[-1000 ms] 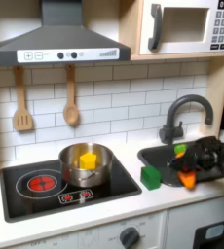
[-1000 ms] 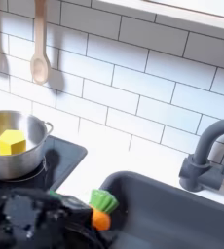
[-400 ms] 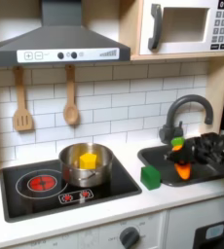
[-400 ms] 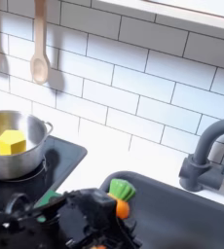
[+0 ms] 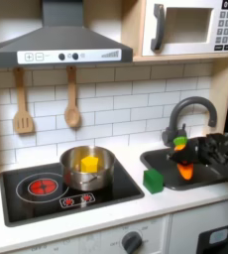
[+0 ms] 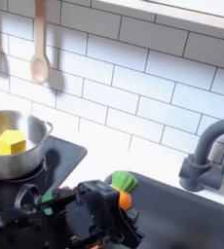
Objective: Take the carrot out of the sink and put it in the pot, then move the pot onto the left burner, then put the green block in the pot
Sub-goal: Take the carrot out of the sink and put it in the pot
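My gripper (image 5: 191, 163) is shut on the carrot (image 5: 185, 171), an orange stub with a green tip pointing up, held just above the sink (image 5: 166, 159). In the second exterior view the gripper (image 6: 112, 204) holds the carrot (image 6: 125, 199) over the sink's (image 6: 187, 199) left rim. The steel pot (image 5: 87, 171) stands on the right side of the stovetop and holds a yellow block (image 5: 88, 162). The left burner (image 5: 42, 185) is bare. On the counter between stove and sink sits the green block (image 5: 153, 181).
A dark arched faucet (image 5: 189, 113) rises behind the sink, close to the gripper. Two wooden utensils (image 5: 71, 104) hang on the tiled wall. A range hood (image 5: 61, 45) hangs over the stove, and a microwave (image 5: 190, 25) sits at upper right. The pot (image 6: 12, 146) is at the second exterior view's left.
The gripper has moved the carrot a little sideways above the sink over the last second. It has barely shifted since 0.4 s ago. Pot and green block stayed put.
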Controlling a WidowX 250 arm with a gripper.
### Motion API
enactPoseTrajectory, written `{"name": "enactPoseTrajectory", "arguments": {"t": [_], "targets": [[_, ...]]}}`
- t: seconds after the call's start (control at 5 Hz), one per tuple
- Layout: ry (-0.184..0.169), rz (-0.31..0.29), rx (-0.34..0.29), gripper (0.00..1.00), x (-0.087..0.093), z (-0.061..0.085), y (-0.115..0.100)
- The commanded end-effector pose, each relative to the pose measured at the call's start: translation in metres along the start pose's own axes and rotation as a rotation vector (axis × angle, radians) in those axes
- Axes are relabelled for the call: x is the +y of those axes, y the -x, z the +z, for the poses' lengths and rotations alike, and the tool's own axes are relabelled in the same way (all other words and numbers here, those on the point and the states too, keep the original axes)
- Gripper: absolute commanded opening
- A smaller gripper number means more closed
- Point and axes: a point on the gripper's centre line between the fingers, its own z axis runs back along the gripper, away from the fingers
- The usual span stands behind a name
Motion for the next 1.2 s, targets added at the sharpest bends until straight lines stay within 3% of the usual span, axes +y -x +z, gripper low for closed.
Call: {"name": "enactPoseTrajectory", "arguments": {"t": [0.0, 0.4, 0.6, 1.0], "targets": [[0.013, 0.000, -0.022, 0.00, -0.009, 0.012, -0.010], [0.027, 0.021, 0.128, 0.00, -0.023, 0.003, 0.001], [0.027, 0.075, 0.154, 0.00, -0.022, 0.007, -0.003], [0.039, 0.103, 0.147, 0.00, -0.023, 0.010, -0.009]]}}
